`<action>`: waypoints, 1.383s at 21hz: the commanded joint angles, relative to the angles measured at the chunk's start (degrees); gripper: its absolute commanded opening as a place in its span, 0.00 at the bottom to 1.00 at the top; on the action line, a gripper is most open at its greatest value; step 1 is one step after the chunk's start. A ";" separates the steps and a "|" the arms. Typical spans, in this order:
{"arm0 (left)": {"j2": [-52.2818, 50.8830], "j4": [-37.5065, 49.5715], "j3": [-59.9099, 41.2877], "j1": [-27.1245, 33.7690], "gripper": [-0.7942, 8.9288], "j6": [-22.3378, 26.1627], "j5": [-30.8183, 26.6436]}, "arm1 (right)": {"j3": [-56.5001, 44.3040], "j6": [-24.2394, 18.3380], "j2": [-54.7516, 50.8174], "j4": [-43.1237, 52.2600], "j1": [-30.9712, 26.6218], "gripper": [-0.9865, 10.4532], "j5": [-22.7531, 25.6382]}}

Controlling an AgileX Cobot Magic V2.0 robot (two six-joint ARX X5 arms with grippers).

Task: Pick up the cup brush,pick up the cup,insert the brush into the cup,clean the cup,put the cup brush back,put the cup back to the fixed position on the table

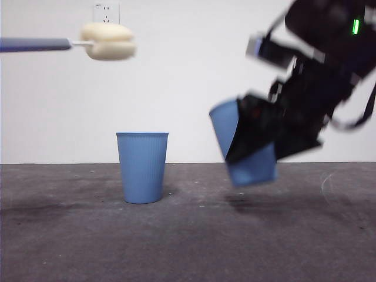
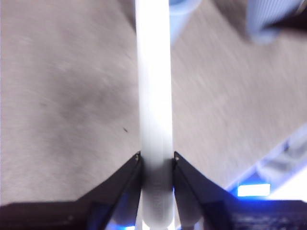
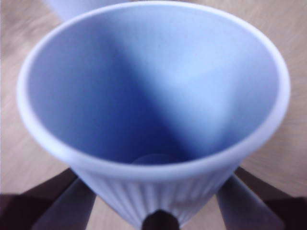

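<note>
Both tools carry their things above the worktop [image 1: 188,235].
The right tool [image 1: 267,138] grips the tilted blue cup [image 1: 226,126] in the air; the left tool [image 2: 156,160] is closed on the cup brush [image 1: 108,41], held level. A second blue cup [image 1: 142,167] stands below, between them.

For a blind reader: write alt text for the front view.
A black gripper holds a blue cup tilted above the grey table. At upper left a cup brush hangs in the air, level; a second blue cup stands upright between them.
</note>
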 commanded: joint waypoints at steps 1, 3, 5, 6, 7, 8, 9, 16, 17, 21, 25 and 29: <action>1.55 -0.85 -0.26 -4.55 0.07 3.48 -2.84 | 4.44 -8.00 -3.87 -16.48 1.60 0.07 4.09; 2.71 -1.31 -0.26 -9.79 0.07 4.92 -6.12 | 8.28 -10.71 -4.81 -27.87 3.72 0.07 8.17; 3.67 -2.01 -0.26 -15.50 0.07 6.45 -9.73 | 10.91 -12.76 -4.81 -36.17 5.88 0.07 12.02; 4.02 -2.29 -0.26 -17.86 0.07 7.19 -11.23 | 11.67 -13.14 -4.81 -39.19 7.15 0.07 13.68; 4.33 -2.78 -0.26 -20.35 0.07 7.91 -12.87 | 12.22 -13.33 -4.81 -41.94 8.79 0.07 15.82; 4.66 -3.39 -0.26 -22.58 0.07 8.90 -14.10 | 12.57 -13.75 -4.81 -44.33 10.34 0.07 17.94; 5.07 -4.09 -0.26 -24.52 0.07 9.31 -15.08 | 12.70 -14.16 -4.81 -46.36 11.89 0.07 20.33; 8.57 -7.87 -0.26 -32.87 0.07 11.65 -17.16 | 12.87 -15.82 -4.81 -52.24 20.74 0.07 30.05; 9.11 -7.61 -0.26 -33.29 0.07 11.65 -17.14 | 12.87 -16.13 -4.81 -52.46 21.75 0.07 31.10; 11.56 -6.56 -0.26 -35.74 0.07 11.67 -17.11 | 12.87 -17.29 -4.79 -51.91 24.46 0.07 32.74; 14.03 -3.26 -0.26 -37.81 0.07 11.67 -17.03 | 12.87 -17.75 -3.80 -51.71 27.10 0.07 33.64; 16.17 -1.46 -0.26 -38.95 0.07 11.65 -16.35 | 12.87 -17.70 -2.05 -51.47 29.07 0.07 34.27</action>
